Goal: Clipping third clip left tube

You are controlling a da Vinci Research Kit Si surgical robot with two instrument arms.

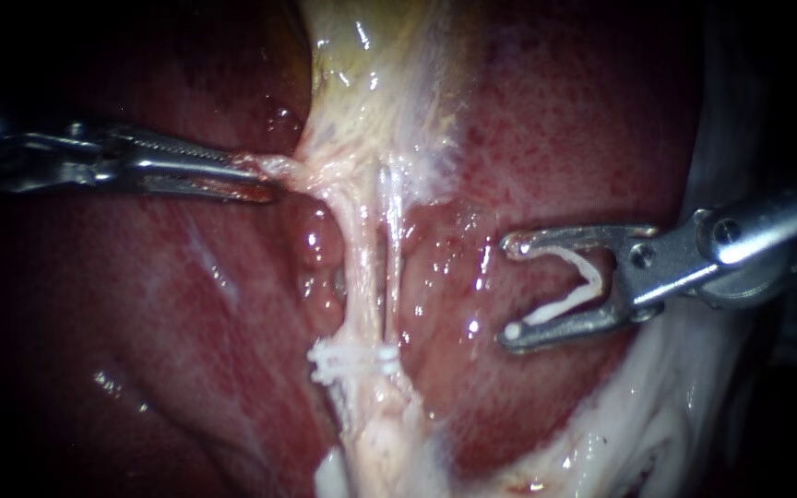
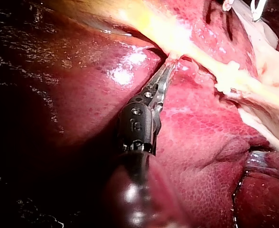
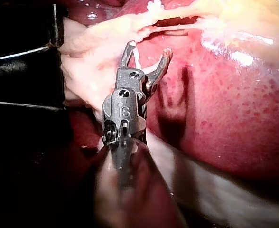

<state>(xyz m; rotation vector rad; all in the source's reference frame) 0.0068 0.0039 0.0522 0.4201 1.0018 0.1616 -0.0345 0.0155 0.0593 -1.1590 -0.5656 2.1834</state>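
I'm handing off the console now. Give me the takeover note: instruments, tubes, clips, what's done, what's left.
Left instrument: jaws shut on pale tissue at the tubes' upper end, stretching it sideways.
Right instrument: jaws wide apart and holding a loaded clip, over the liver, clear of both tubes.
Left tube and right tube run side by side. White clips sit across their lower end; count unclear.
Done: tubes exposed, clip loaded.
Left: bring the loaded clip around the left tube, likely above the set clips, and close.
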